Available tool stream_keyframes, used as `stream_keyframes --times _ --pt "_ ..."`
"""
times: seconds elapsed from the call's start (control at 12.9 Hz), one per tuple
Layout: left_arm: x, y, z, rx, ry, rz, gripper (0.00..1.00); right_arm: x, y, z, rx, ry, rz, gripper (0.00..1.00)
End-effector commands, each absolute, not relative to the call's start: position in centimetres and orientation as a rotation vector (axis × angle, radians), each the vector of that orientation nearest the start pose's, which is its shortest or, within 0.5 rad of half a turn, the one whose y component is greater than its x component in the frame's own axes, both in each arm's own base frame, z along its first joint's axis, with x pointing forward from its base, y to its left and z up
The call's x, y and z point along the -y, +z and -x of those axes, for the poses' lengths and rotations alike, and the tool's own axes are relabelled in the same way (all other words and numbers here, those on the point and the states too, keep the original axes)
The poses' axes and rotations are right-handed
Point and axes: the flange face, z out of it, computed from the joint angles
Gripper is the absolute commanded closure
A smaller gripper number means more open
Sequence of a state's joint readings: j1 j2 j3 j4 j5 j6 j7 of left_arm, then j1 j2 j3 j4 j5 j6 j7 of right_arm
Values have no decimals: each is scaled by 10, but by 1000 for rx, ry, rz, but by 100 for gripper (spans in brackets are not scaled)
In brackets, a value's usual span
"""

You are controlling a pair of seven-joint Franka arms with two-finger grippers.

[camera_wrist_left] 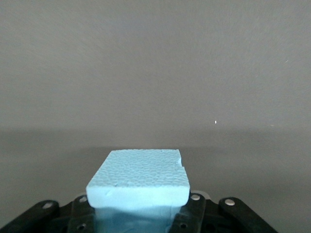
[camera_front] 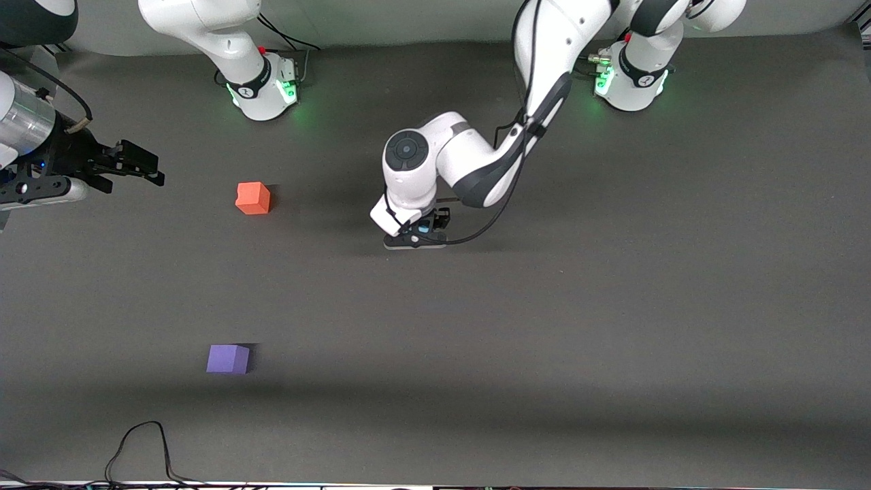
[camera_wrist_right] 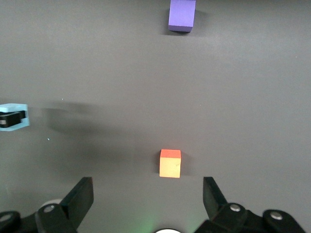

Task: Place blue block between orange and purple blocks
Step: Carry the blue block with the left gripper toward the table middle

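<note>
In the front view the blue block [camera_front: 424,229] is almost wholly hidden under the left arm's wrist; only a sliver of blue is seen between the dark fingers of the left gripper [camera_front: 416,235]. In the left wrist view the block [camera_wrist_left: 138,177] is shown plainly, gripped between the fingers, with a small notch on one top edge; its lower part is cut off by the frame. The block is held above the table.

The right gripper [camera_front: 136,167] is partly cut off at the frame's edge, at the right arm's end of the table, where that arm waits. In the right wrist view its fingers [camera_wrist_right: 80,199] are seen spread wide, with nothing held.

The orange block [camera_front: 253,198] lies near the right arm's base. The purple block [camera_front: 228,358] lies well apart from it, nearer the front camera. The blue block is held toward the table's middle, well apart from both.
</note>
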State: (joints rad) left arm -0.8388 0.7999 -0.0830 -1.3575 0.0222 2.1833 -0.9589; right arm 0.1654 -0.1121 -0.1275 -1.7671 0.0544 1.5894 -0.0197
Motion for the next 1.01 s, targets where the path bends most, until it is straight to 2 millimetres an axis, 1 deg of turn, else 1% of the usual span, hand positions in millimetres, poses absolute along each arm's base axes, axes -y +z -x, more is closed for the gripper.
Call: stream_keyframes --times 0.0,0.08,0.31,0.39,0.46,0.54,0.62,0.77,0.85,0.93 --pt "594 214 -456 124 -34 3177 64 -21 594 -517 120 113 3079 0" --pt "596 202 -453 127 -37 3170 64 -21 594 -517 120 115 3079 0" --pt "595 190 -451 126 -32 3156 63 -21 593 -517 120 117 3079 0" --pt "595 185 -452 125 -33 3152 60 -20 593 -517 115 115 3079 0" --pt "594 182 -452 110 -47 3144 54 -21 593 -517 117 115 3079 0" --pt "595 183 -452 98 -58 3142 23 -21 593 -517 117 115 3079 0" --pt "593 186 -453 100 -55 3134 0 -20 593 -517 115 115 3079 0" --pt "593 197 -453 95 -55 3128 0 -21 593 -517 120 115 3079 0" --pt "590 209 -455 100 -36 3112 0 -21 593 -517 120 117 3079 0" --pt "585 231 -460 115 -17 3101 0 -21 593 -517 120 115 3079 0"
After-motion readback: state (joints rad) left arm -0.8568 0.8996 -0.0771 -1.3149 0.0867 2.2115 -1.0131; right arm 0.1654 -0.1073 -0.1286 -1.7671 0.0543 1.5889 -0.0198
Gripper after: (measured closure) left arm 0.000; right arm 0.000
